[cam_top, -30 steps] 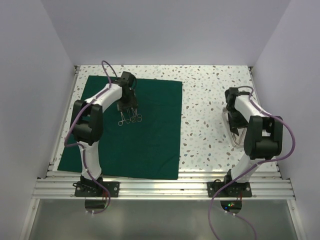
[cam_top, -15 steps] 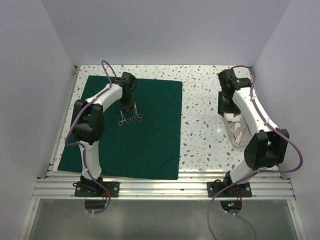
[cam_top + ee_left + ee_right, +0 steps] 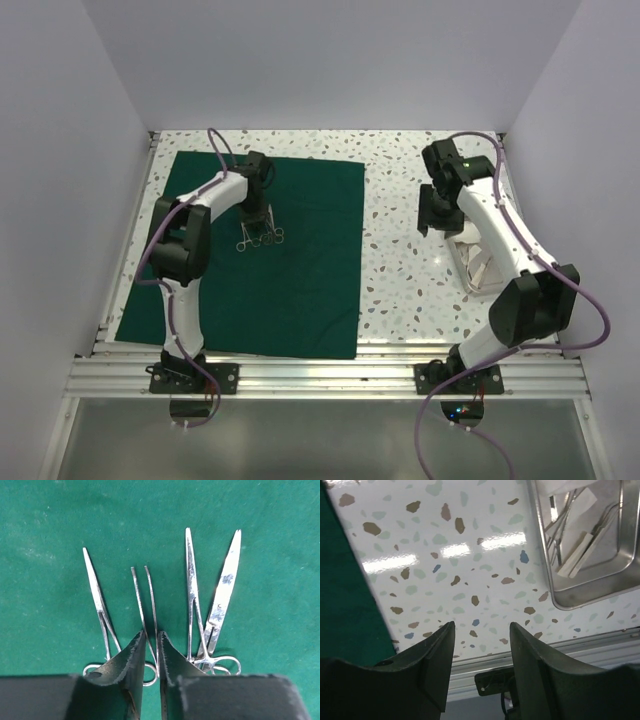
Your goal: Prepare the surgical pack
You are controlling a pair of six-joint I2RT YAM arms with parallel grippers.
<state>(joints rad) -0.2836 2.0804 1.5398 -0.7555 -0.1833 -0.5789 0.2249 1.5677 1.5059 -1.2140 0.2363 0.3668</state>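
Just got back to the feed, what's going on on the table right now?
The left gripper is down on the spread green cloth, pinched on the middle forceps in a small row of instruments, with scissors alongside. All of them lie flat on the cloth. The right gripper hangs open and empty over the speckled table, between the cloth and the steel tray, which holds more instruments.
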